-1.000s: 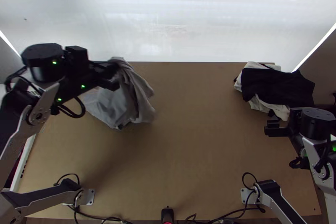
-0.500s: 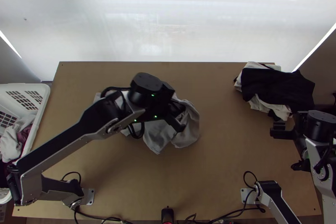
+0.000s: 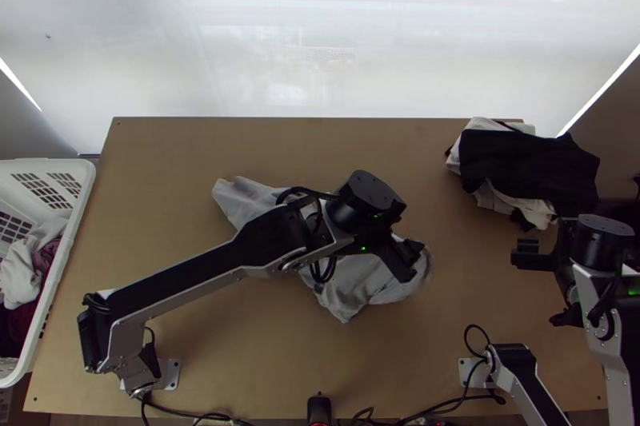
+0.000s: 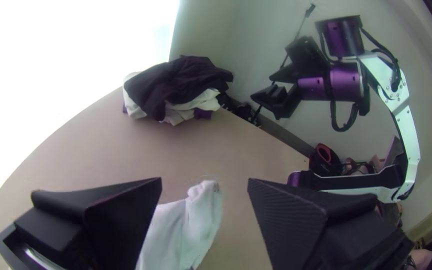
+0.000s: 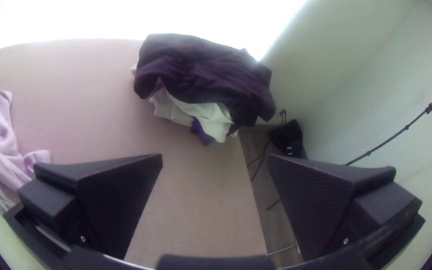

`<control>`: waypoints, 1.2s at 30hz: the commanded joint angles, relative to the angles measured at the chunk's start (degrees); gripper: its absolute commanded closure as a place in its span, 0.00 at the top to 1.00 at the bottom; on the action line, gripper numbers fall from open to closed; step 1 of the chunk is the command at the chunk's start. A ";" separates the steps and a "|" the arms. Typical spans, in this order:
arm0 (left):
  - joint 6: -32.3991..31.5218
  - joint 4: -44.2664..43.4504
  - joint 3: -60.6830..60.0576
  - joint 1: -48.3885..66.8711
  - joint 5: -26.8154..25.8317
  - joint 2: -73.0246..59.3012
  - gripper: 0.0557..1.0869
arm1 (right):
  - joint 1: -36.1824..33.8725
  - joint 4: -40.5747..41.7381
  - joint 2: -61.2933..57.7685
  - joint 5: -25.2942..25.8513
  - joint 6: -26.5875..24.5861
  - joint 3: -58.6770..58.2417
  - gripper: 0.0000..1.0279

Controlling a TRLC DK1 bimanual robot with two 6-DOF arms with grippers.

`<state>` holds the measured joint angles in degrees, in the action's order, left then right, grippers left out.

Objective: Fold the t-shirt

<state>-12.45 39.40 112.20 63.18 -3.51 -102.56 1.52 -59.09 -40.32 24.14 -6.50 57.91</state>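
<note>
One broad white backdrop (image 3: 320,50) rises behind one light wooden table (image 3: 160,178). Two arms are mounted along its near edge: the left arm (image 3: 192,270) extends over the middle, and the right arm (image 3: 612,322) stands at the right side.

One white laundry basket (image 3: 78,214) sits beside the table's left edge, with at least two pieces of clothing in it, a pale one (image 3: 24,270) and a dark red one (image 3: 18,326).

One light grey t-shirt (image 3: 360,278) lies bunched and wrinkled on the middle of the table, partly hidden beneath the left arm; one end (image 3: 240,196) pokes out toward the far left.

At the far right corner is one pile of clothes: a single black garment (image 3: 528,170) on top, with at least one whitish garment (image 3: 532,210) under it.

There are two grippers. The left gripper (image 3: 416,260) is over the t-shirt's right part, its two fingers wide apart, with pale cloth visible between them in the left wrist view. The right gripper (image 3: 520,252) is near the pile, on its near side, its two fingers also well apart and nothing between them.
</note>
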 commanded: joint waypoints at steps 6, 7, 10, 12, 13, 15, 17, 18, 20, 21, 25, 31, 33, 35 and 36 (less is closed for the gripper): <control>1.29 10.35 3.20 -12.64 2.28 7.20 0.95 | 8.76 3.89 -2.75 -0.23 -1.58 -1.92 0.95; 1.55 12.19 2.76 -14.75 2.28 8.43 0.95 | 10.35 4.42 -3.72 -0.50 -1.94 -1.22 0.95; 1.99 14.22 -1.55 -22.75 2.10 12.74 0.95 | 15.18 5.13 -7.50 -1.55 -2.64 1.15 0.95; 1.99 14.13 -5.33 -27.85 1.84 15.55 0.95 | 19.22 5.04 -10.05 -2.70 -2.64 2.82 0.95; 2.08 14.13 -7.17 -30.31 1.84 16.87 0.95 | 21.51 5.04 -11.63 -3.22 -2.64 3.61 0.95; 2.25 14.13 -11.13 -34.17 1.84 19.51 0.95 | 25.81 5.13 -14.18 -4.45 -2.99 5.37 0.95; 2.25 13.95 -15.17 -37.69 1.84 22.14 0.95 | 30.03 5.04 -16.81 -5.60 -3.34 7.30 0.93; 2.25 13.78 -17.37 -39.18 1.75 23.46 0.95 | 31.88 5.04 -18.04 -6.56 -3.08 8.10 0.93; 2.25 13.60 -21.68 -41.82 1.75 26.19 0.95 | 36.01 5.13 -20.24 -8.32 -2.64 8.89 0.93; 2.25 13.51 -23.61 -43.14 1.75 27.42 0.95 | 37.77 5.13 -21.56 -8.67 -2.37 9.15 0.93; 2.16 14.04 -28.53 -47.53 1.66 30.84 0.95 | 42.60 5.13 -27.89 -10.52 -1.41 9.41 0.93; 2.16 17.03 -33.89 -52.63 1.66 35.06 0.95 | 43.13 5.13 -40.98 -17.90 4.31 13.55 0.89; 2.25 17.29 -35.74 -53.60 1.75 36.38 0.95 | 43.13 5.13 -45.11 -21.42 6.59 15.48 0.89; 2.34 17.38 -37.41 -54.21 1.75 37.35 0.95 | 43.57 5.21 -48.54 -23.61 8.17 17.32 0.89; 2.34 17.47 -38.02 -54.30 1.75 37.70 0.95 | 43.66 5.56 -50.04 -24.05 9.05 18.03 0.89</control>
<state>-10.26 55.83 80.34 12.88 -1.87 -69.04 43.13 -53.84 -78.48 6.76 -2.81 71.00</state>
